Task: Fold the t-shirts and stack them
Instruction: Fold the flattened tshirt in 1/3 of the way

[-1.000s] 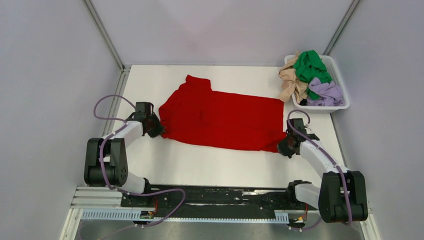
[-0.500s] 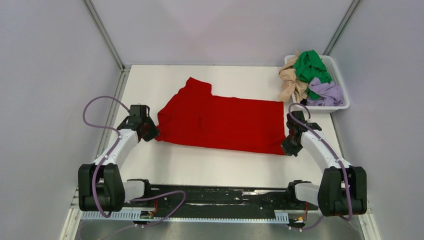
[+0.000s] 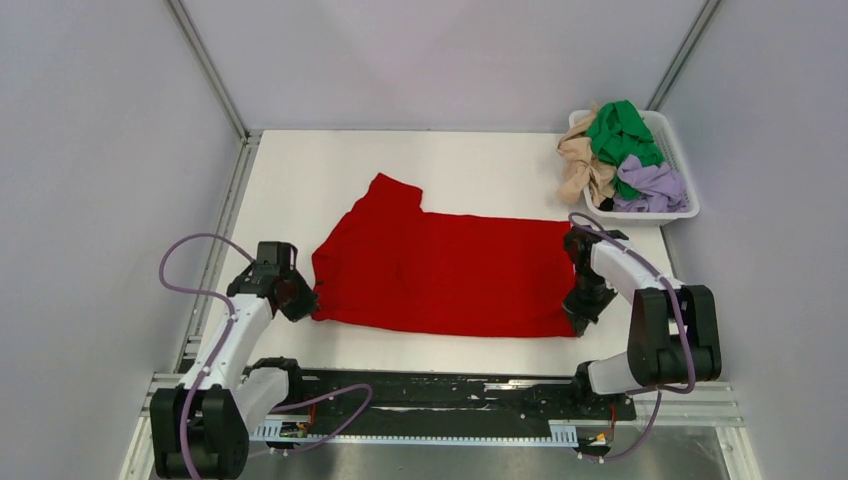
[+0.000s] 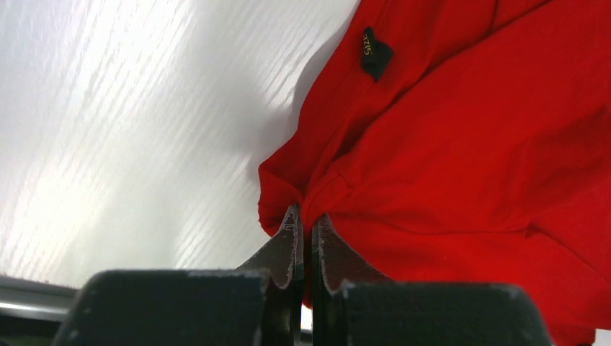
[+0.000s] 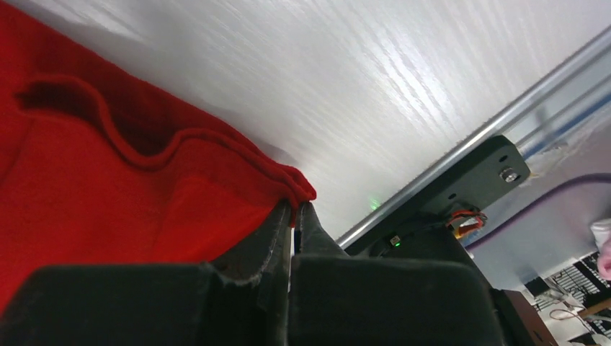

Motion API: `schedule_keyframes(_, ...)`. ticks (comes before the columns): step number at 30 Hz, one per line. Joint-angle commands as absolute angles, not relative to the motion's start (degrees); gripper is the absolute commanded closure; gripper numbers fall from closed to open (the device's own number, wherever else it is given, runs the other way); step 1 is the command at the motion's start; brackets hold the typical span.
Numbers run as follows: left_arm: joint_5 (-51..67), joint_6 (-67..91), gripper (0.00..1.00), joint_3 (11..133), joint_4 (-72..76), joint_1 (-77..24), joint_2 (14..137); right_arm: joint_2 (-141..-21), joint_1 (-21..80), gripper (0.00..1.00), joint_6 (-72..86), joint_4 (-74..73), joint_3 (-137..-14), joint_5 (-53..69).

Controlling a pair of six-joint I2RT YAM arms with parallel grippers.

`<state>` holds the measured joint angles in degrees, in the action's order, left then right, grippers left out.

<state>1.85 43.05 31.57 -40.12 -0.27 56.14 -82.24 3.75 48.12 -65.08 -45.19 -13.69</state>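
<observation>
On the white counter (image 3: 400, 160) the bright red short-sleeved cloth t-shirt (image 3: 440, 275) lies spread centrally, left hand (image 3: 298, 300) and right hand (image 3: 581, 311) clenched on its 8 and 4 o'clock corners, seemingly flattening it; next, likely a little more pulling toward 6 o'clock, then letting go.

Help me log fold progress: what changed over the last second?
Both the left end effector and right end effector, shut on the red t-shirt at its near corners, drew back toward the bases, dragging it nearer. Grips held; the basket and the other t-shirts stayed put.
</observation>
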Motion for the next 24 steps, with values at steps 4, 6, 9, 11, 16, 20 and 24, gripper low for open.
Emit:
schedule_keyframes(4,3.9,48.9,1.0,29.8,-48.1,-1.7,48.6,-81.7,4.2,1.0,52.2,-71.4,-48.0,-19.1)
schedule_keyframes(6,4.4,49.7,1.0,29.8,-49.1,-2.5,47.7,-81.7,4.2,1.0,52.4,-71.4,-48.3,-19.9)
schedule_keyframes(9,4.4,50.0,0.98,30.1,-52.6,-3.8,47.3,-81.9,4.2,1.0,52.4,-71.3,-48.9,-20.1)
schedule_keyframes(11,3.1,51.0,0.95,29.7,-54.1,-5.8,46.9,-81.9,4.2,1.0,52.4,-71.2,-48.5,-20.1)
schedule_keyframes(16,0.2,52.3,0.85,29.4,-57.1,-8.9,47.8,-80.6,4.2,0.97,52.0,-71.2,-47.4,-18.7)
schedule_keyframes(20,0.2,52.9,0.76,29.8,-57.8,-9.1,46.6,-79.1,4.2,0.96,52.3,-72.3,-47.3,-17.5)
schedule_keyframes(24,0.2,53.3,0.57,30.6,-58.2,-9.1,45.1,-77.0,4.4,0.95,53.0,-73.3,-47.4,-15.3)
